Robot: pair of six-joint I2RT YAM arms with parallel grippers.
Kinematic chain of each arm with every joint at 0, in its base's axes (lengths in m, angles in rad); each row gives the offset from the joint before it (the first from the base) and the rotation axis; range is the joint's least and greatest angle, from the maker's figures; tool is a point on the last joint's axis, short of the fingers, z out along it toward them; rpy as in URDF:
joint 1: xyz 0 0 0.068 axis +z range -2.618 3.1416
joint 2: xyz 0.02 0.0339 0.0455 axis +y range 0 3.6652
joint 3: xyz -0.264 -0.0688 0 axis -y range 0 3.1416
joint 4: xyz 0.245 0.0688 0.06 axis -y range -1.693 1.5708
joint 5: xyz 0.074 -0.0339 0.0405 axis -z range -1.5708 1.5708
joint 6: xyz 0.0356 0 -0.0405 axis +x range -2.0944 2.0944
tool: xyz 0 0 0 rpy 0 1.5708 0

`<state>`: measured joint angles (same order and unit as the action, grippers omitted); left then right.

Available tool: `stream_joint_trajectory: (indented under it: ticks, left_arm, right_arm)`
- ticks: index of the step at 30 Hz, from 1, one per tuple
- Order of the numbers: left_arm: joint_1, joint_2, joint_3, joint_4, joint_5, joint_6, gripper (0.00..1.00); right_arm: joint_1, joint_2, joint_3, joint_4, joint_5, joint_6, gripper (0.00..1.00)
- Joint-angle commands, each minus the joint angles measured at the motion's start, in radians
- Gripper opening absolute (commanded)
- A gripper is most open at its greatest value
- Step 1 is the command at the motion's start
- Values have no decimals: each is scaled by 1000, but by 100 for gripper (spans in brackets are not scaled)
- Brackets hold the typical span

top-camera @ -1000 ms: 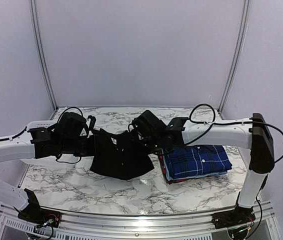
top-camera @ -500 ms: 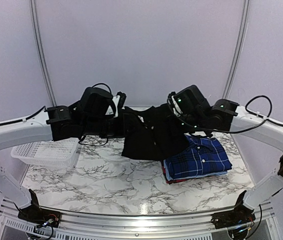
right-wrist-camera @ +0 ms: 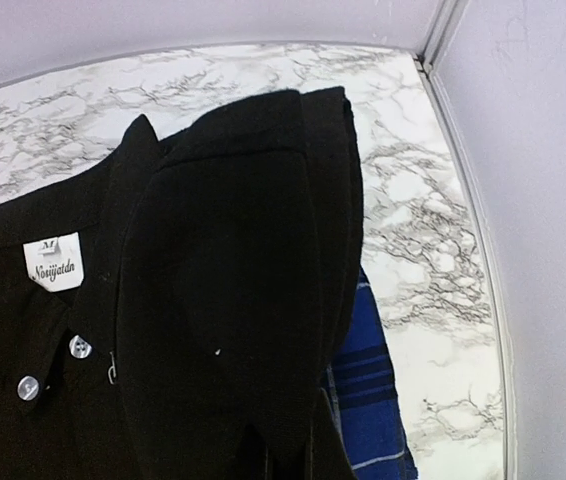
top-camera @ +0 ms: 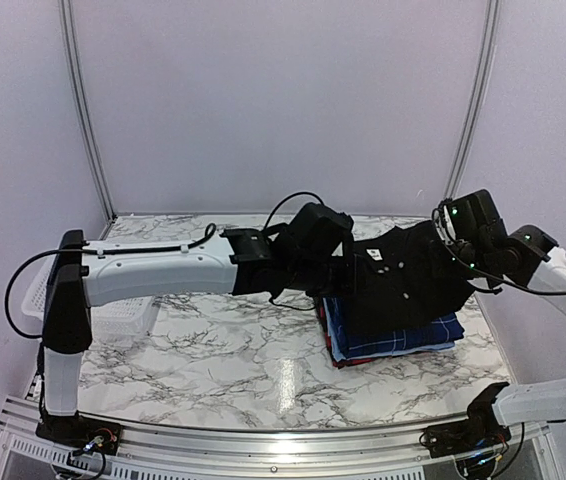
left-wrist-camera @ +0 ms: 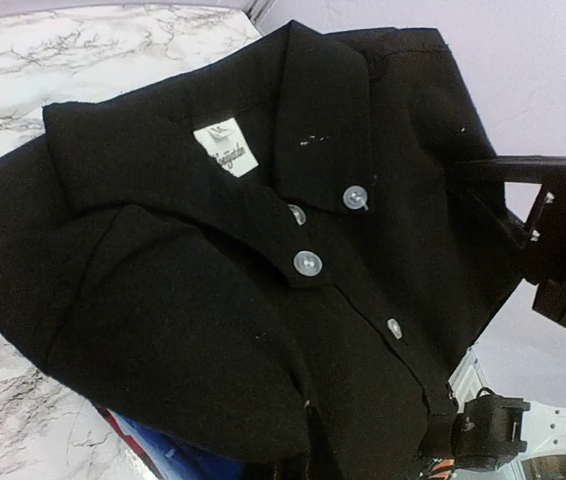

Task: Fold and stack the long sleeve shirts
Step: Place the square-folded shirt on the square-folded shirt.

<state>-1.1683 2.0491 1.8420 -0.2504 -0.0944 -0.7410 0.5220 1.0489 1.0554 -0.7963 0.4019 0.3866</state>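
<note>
Black shirt: folded, held between the two grippers at the right side of the table, directly over the stack of folded shirts.

1. Left gripper: its arm reaches across from the left. It is clamped on the left edge of the black shirt. The fingertips are buried in cloth, and in the left wrist view the fabric fills most of the frame.
2. Right gripper: it is clamped on the right, far edge of the black shirt. In the right wrist view the cloth runs into the bottom of the frame where the fingers sit, so the fingers themselves are hidden.
3. Orientation: front face up, with the collar towards the far side. The white neck label and the pale buttons of the placket are exposed.
4. Relation to the stack: the black shirt covers most of the plaid shirt, which is the top item. A blue strip shows along the near edge and at the left, with red at the bottom of the stack. Whether the black shirt rests on the plaid shirt or hangs just above it cannot be determined.
5. Other items: a white basket stands at the left edge of the table, partly behind the left arm and well apart from the black shirt.
</note>
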Motion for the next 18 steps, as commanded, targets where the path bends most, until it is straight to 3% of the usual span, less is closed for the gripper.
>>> stream_joint_trajectory:
  ticks: [1,15,18]
  left_arm:
    - [-17,80,82,-5,3,-24,0]
    - [-15,90,76,-29,-35,-33,0]
    - [-13,112,73,-48,-7,-44,0]
  right_arm:
    - [-70,-30,-33,6,15,-33,0]
    - [-128,-33,-70,1,-7,-39,0]
    - [-129,-23,-75,0,-8,-30,12]
